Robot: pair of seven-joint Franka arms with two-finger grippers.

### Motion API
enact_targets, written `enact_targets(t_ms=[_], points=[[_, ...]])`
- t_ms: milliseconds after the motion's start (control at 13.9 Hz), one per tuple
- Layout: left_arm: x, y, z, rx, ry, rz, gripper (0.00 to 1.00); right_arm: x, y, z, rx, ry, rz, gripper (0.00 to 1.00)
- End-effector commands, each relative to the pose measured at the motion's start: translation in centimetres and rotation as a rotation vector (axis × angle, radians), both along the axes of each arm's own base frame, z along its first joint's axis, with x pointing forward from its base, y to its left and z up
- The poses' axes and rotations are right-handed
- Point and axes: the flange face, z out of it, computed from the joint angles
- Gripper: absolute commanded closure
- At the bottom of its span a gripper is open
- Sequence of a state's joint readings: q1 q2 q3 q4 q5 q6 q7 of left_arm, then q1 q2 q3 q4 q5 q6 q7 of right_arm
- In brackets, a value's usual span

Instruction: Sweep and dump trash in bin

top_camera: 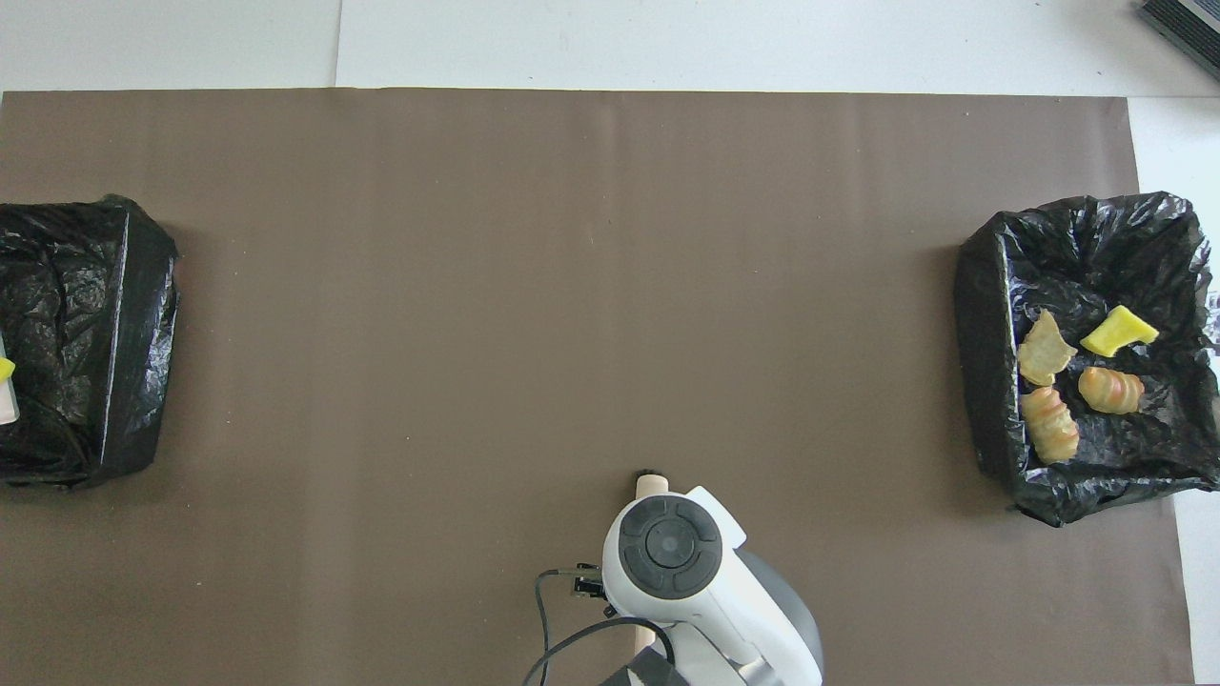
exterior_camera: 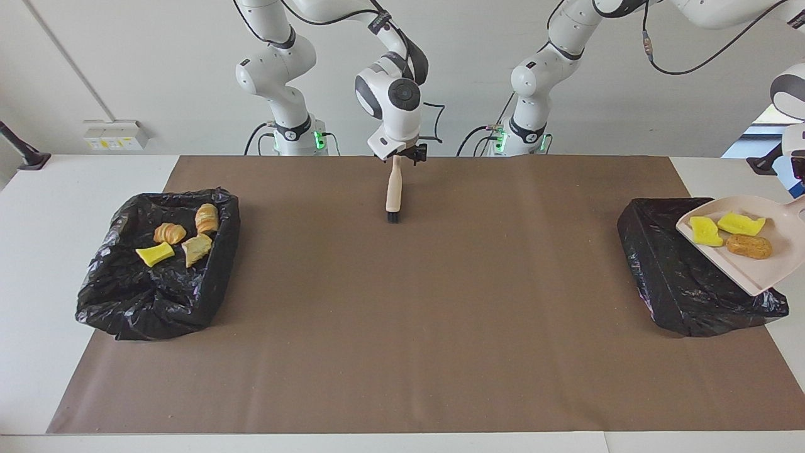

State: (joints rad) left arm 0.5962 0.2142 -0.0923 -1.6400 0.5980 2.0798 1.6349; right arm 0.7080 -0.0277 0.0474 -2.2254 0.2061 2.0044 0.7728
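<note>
The right gripper hangs over the middle of the brown table mat, at the edge nearest the robots, and is open above a brush. The dark end of the brush's wooden handle points away from the robots; whether its bristles touch the mat cannot be told.

The left arm reaches out to its own end of the table. Its gripper is mostly cut off by the frame edge, so how its fingers stand cannot be told. A pale pink dustpan is held up there, over the bin lined with a black bag at that end. On the pan lie three pieces of trash: two yellow sponge chunks side by side and one brown bread lump just beside them. From overhead only a sliver of the pan and of one yellow chunk shows at the frame edge, and that bin's liner shows bare.

At the right arm's end stands a second bin with a black bag. In it lie four pieces: a yellow sponge chunk, two croissant-like lumps and a tan bread piece, grouped close together in the part nearer the robots.
</note>
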Motion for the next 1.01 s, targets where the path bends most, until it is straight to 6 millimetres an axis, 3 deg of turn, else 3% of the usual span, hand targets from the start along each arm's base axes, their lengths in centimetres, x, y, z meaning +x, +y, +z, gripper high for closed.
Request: enact_targets(t_ms=[0, 216, 432, 576, 792, 936], points=[[0.2, -0.7, 0.8, 0.086, 0.044, -0.054, 1.0, 3.3, -2.5, 4.8, 0.007, -0.091, -0.006, 0.0], [0.1, -1.5, 2.4, 0.165, 0.093, -0.071, 1.0, 7.3, -5.3, 9.6, -0.02, -0.154, -0.049, 0.0], [0.2, -4.5, 4.7, 0.243, 0.139, -0.081, 1.0, 10.5, -8.7, 13.9, 0.003, -0.201, -0.099, 0.0], [0.7, -6.2, 5.4, 0.296, 0.166, -0.097, 1.0, 12.7, -12.0, 17.4, 0.016, -0.223, -0.123, 0.0], [1.3, -8.6, 6.2, 0.371, 0.189, -0.104, 1.0, 14.3, -16.1, 22.0, 0.029, -0.245, -0.117, 0.0], [1.3, -9.0, 6.8, 0.435, 0.195, -0.091, 1.0, 15.1, -18.9, 24.2, 0.028, -0.25, -0.115, 0.0]])
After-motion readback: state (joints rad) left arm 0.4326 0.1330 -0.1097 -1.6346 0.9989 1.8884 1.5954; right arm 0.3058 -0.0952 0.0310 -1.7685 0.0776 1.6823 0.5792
